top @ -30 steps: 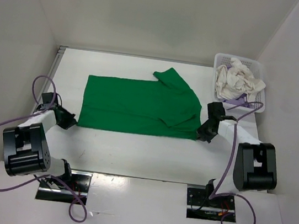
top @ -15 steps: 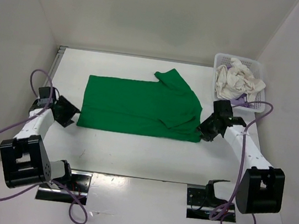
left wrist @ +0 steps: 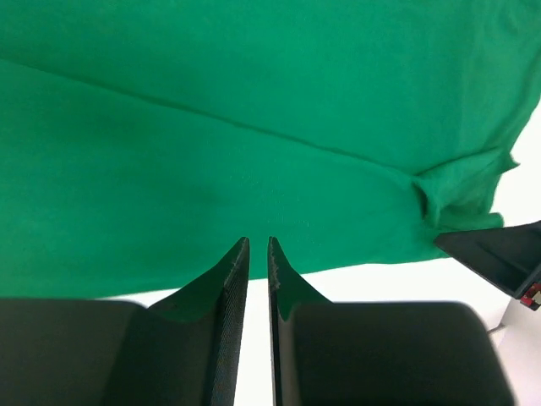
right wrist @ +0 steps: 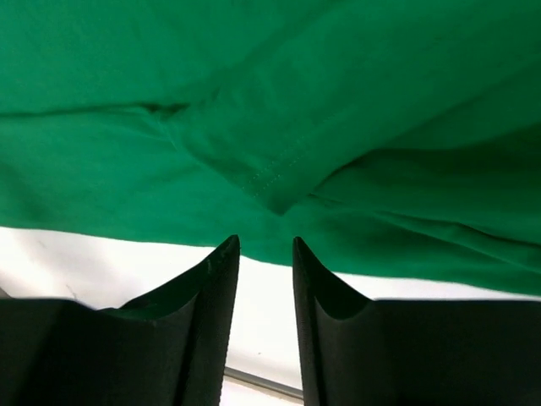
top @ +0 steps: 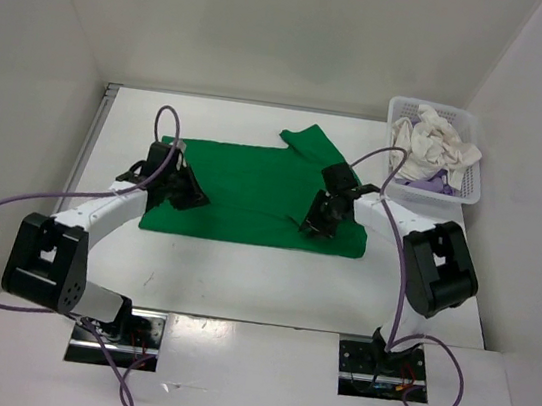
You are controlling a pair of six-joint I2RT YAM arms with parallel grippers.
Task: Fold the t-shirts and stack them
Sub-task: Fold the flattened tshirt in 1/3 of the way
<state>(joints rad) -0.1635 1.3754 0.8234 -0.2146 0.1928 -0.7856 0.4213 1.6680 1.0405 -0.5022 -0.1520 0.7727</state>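
Green shirt lies flat on the counter with our left pincer barely open and right pincer half open, both empty above its near hem, the cream shirt heaped in the basket; we judge a shallow pinch could catch one layer and drag it askew.

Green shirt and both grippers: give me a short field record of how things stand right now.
green shirt: spread flat on the table, near-right sleeve lying folded onto the body
left gripper: over the shirt's near edge, jaws a narrow slit apart, nothing between
right gripper: over the near edge by the folded sleeve, jaws apart, nothing between
white-cream shirt: crumpled in the basket
purple shirt: in the basket under it, mostly hidden
stack: not started
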